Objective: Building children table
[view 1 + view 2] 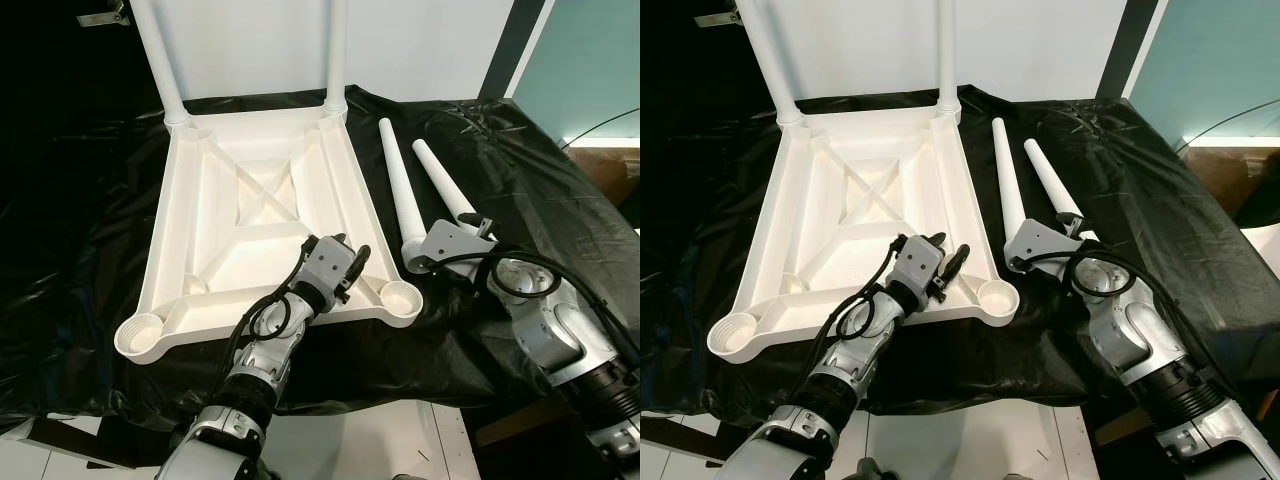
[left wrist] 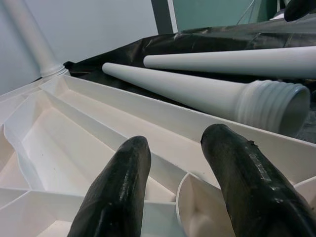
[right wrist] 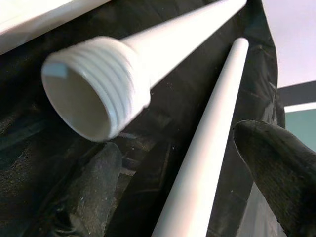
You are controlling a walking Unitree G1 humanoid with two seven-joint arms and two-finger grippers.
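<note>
Nearest the robot, at the front edge of the upturned white tabletop (image 1: 250, 200), the left gripper (image 1: 345, 268) hovered over the frame just beside the empty front-right leg socket (image 1: 401, 296), its two black fingers (image 2: 118, 192) parted a moderate way and closed on nothing; the wrist view looked between them down onto the ribbed underside and the curved wall of that socket. To the right of it, on the black plastic sheet (image 1: 520, 160), the right gripper (image 3: 187, 192) straddled the farther of the two loose legs, the outer leg (image 1: 443, 180), whose slim shaft ran up between the widely spread fingers (image 3: 276, 168) without either visibly pressing on it, so it looked poised rather than gripped. The inner leg (image 1: 397, 180) lay just beside it, its threaded open end (image 3: 94, 89) toward the robot and near the socket. Both legs lay with their long axes running away from the robot, thick threaded ends near, thin tips far, roughly parallel to the tabletop's right edge. The right arm was plainly the nearer one for taking a leg, with the left placed to steady the frame. Farther back, two fitted legs (image 1: 160, 55) already stood upright in the far corner sockets, while the front-left socket (image 1: 138, 335) was empty too.
</note>
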